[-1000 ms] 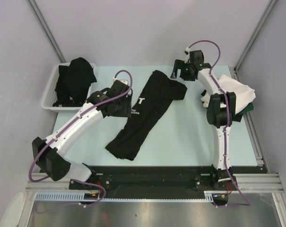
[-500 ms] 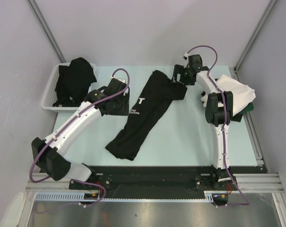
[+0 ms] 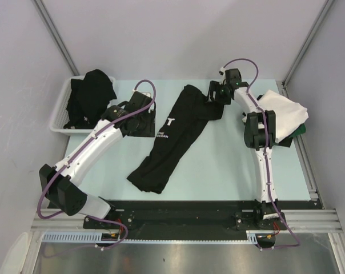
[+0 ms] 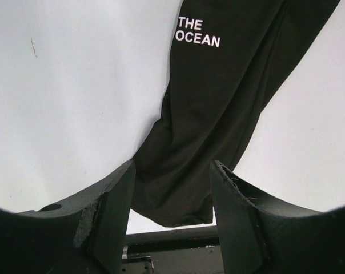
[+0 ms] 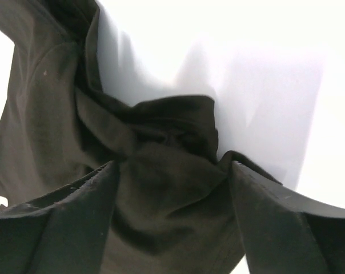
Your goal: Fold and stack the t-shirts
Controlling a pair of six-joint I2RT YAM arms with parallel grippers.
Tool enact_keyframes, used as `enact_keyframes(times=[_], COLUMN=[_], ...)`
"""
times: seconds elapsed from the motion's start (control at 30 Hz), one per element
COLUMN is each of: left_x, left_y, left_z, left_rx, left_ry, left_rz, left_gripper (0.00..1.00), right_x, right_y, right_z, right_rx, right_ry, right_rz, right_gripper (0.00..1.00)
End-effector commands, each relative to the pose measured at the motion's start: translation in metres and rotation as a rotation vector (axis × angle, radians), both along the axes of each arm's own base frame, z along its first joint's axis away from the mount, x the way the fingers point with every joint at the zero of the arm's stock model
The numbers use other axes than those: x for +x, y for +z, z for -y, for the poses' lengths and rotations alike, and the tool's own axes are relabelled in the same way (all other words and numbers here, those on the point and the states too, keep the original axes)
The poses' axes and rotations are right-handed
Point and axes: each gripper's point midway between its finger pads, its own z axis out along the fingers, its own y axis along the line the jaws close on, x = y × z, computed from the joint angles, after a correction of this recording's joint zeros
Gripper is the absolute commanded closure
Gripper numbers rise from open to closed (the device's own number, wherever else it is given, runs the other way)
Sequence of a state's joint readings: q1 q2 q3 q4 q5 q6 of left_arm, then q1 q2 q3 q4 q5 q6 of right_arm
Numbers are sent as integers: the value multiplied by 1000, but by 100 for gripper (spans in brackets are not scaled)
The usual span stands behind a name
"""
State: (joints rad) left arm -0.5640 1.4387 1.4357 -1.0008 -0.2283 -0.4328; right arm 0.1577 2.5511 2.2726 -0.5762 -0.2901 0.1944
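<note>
Laying-out stage: your right fingers (image 5: 47, 240) straddle, unclenched, the black cotton t-shirt with white lettering (image 3: 175, 140); left fingers (image 4: 104, 222) hover released. Next, pinch and spread flat.

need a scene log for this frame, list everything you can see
lettered t-shirt: one, black with white lettering, long strip mid table
bundled t-shirts: count unclear, black, heaped in the basket
basket: one, white slotted plastic, far left corner
white t-shirt: one, white, folded, right edge
green t-shirt: one, dark green, under the white t-shirt
table: one, pale blue-green
left arm and right arm: two, white with black joints, bases at near edge
left hand: one, black, open, at the lettered t-shirt's left side
right hand: one, black, open, fingers astride bunched cloth at that shirt's far end
</note>
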Motion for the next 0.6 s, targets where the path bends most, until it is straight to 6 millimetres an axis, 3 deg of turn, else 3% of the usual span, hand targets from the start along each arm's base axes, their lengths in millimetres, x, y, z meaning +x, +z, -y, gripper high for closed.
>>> enact_keyframes(times=[0.0,0.33,0.43,0.57], left_x=[5,2,0,-4], left_y=[11,10,8,7], left_z=[-2,-10,-13,-16], left_rx=[-5,13,25,38], left_ry=[-7,2,6,7], left_rz=[23,14,2,-11], left_gripper=[40,40,40,40], right_x=[0,-1,4,15], right_y=[-8,-29,-29,-22], right_z=[-17,-37,-44,-56], right_rx=[55,97,111,147], right_ry=[31,39,50,74], right_rz=[-33,-66,-46,10], right_gripper=[32,65,81,84])
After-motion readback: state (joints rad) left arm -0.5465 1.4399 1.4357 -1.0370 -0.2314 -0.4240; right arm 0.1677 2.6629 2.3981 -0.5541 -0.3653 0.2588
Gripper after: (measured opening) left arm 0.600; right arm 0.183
